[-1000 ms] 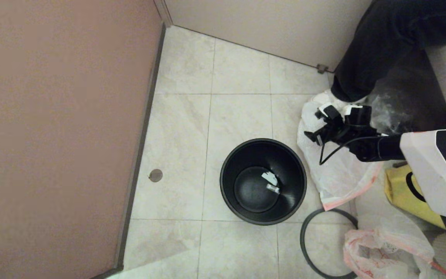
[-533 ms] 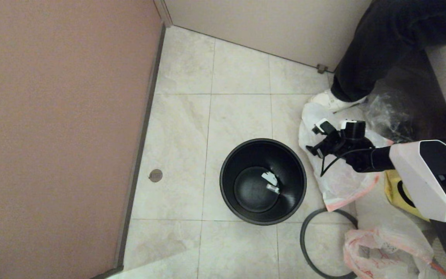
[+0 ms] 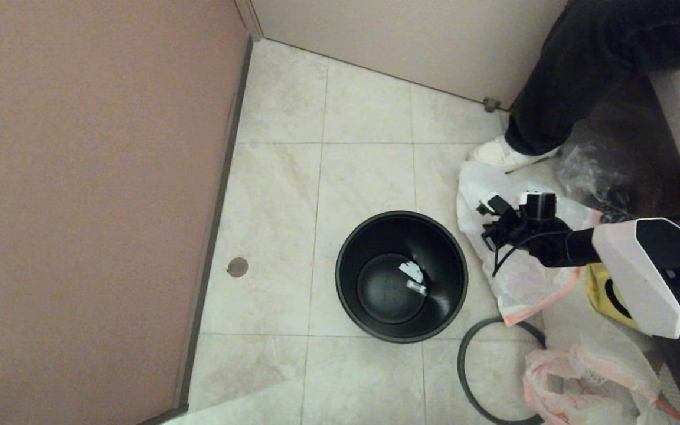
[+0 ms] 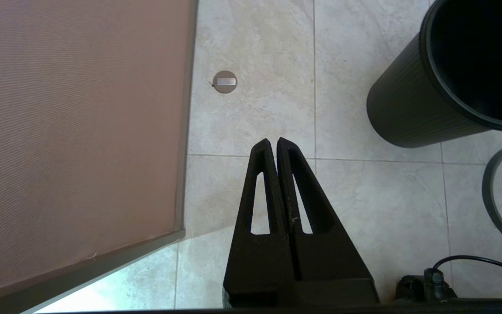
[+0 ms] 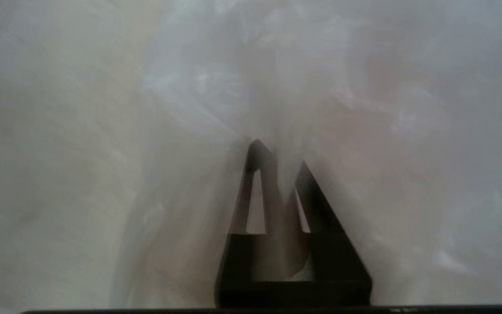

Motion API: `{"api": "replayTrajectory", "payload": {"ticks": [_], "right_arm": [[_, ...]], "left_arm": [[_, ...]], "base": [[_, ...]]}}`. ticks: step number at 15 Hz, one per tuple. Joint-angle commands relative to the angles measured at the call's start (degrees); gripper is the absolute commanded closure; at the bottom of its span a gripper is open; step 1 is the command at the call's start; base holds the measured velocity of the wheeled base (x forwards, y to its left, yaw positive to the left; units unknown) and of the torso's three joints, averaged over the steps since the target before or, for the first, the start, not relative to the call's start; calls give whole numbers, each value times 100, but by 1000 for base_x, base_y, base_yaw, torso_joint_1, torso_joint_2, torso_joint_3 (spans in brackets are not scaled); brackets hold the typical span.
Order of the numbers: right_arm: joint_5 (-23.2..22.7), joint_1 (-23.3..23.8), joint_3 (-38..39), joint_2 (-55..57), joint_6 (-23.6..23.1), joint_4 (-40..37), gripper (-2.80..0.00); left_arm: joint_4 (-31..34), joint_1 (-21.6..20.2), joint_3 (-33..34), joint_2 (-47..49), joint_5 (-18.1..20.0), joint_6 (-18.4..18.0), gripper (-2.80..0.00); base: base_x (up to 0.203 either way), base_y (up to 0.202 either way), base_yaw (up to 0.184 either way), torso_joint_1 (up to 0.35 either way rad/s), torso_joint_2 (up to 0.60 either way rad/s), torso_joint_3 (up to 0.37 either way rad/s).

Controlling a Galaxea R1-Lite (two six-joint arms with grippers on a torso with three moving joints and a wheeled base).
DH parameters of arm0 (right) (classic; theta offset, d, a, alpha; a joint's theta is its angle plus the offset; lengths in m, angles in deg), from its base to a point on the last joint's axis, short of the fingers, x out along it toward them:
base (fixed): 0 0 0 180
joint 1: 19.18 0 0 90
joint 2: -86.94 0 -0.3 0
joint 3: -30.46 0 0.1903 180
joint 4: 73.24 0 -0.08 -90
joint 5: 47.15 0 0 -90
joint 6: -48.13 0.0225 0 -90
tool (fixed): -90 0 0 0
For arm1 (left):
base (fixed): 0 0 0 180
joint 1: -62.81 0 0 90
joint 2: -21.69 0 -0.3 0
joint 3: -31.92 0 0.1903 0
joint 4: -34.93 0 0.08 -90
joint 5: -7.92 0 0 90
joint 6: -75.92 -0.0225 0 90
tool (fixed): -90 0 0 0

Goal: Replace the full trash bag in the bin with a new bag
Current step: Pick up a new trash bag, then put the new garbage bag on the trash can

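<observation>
The black bin (image 3: 402,276) stands unlined on the tiled floor, with two small white scraps at its bottom; its ribbed wall shows in the left wrist view (image 4: 412,113). The thin new bag (image 3: 517,277) lies flat on the floor just right of the bin, orange-red hem toward me. My right gripper (image 3: 490,231) is down on it, and a fold of its white film (image 5: 103,131) is pinched between the nearly closed fingers of that gripper (image 5: 280,153). The bulky full trash bag (image 3: 588,383) lies at the near right. My left gripper (image 4: 273,140) hangs shut and empty over the floor left of the bin.
The grey rim ring (image 3: 493,372) lies on the floor near the bin's right side. A yellow bag (image 3: 602,289) and a clear glossy bag (image 3: 594,171) sit right of the new bag. A person's leg and white shoe (image 3: 499,154) stand behind it. A brown partition (image 3: 92,206) closes the left.
My right gripper came toward me and down onto the new bag, and its fingers drew together on the film. The bag's hem shifted slightly. The bin has not moved.
</observation>
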Motion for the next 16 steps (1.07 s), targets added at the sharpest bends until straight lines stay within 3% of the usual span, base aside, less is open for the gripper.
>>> {"api": "replayTrajectory", "payload": {"ticks": [1, 3, 5, 10, 13, 16], "right_arm": [[-26, 30, 102, -274, 77, 0, 0], [-154, 129, 463, -772, 515, -27, 0], [-594, 289, 1148, -1615, 985, -242, 0], [-1358, 558, 2669, -4171, 1933, -1392, 0], [-1888, 670, 2979, -5720, 2117, -3381, 0], [-2258, 608, 3065, -6894, 1932, -5600, 0]], "left_arm": [[-3, -2, 0, 7, -2, 2, 0], [-3, -2, 0, 7, -2, 2, 0], [6, -2, 0, 7, -2, 2, 0], [0, -2, 0, 7, -2, 2, 0], [-3, -2, 0, 7, -2, 2, 0], [6, -2, 0, 7, -2, 2, 0]], "base": [[0, 0, 0, 0, 0, 0], [0, 0, 0, 0, 0, 0], [0, 0, 0, 0, 0, 0], [0, 0, 0, 0, 0, 0], [0, 0, 0, 0, 0, 0], [0, 0, 0, 0, 0, 0]]}}
